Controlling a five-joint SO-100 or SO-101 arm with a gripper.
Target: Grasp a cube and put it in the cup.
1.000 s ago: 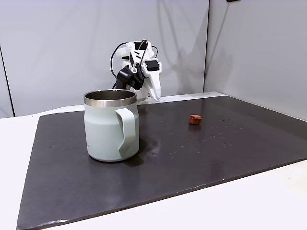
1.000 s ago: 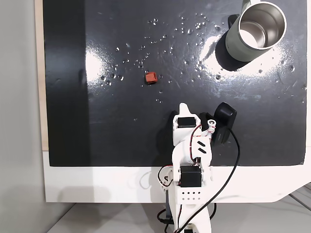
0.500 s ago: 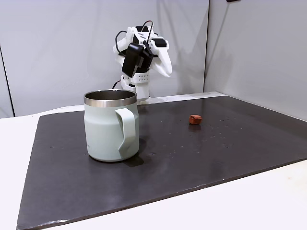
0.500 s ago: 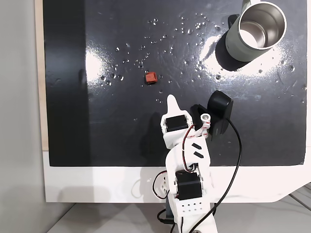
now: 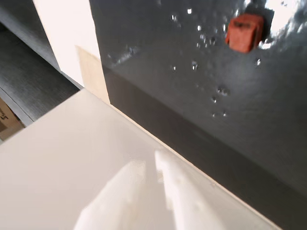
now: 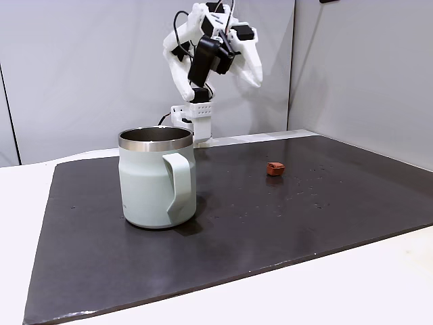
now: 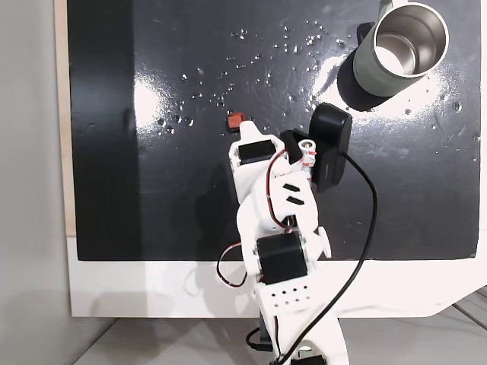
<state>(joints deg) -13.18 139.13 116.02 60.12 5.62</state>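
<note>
In the side-on fixed view, the cup (image 6: 157,178) stands upright at the left of the dark mat (image 6: 325,217), its handle turned toward the near right, its steel rim bare. Right of it, well apart, the cube (image 6: 274,168) lies alone on the mat, touching nothing. Far behind and between them the arm (image 6: 203,61) rises from its base at the far edge of the table (image 6: 379,284), with the jaws (image 6: 252,73) lifted high and pointing down to the right; from here the fingers overlap, so I cannot tell whether they are parted or closed.

In the top-down fixed view, the cube (image 7: 235,120) shows just beyond the tip of the jaws (image 7: 245,131), partly covered by the arm's white shell. The cup (image 7: 401,47) sits at the far right corner, its top edge cut off by the frame and its inside steel showing nothing.

In the wrist view, two blurred white fingers (image 5: 180,191) enter from the bottom with only a thin slit between them. The cube (image 5: 244,31) lies at the upper right among small droplets; the mat's edge and pale table (image 5: 67,43) run at the left.
</note>
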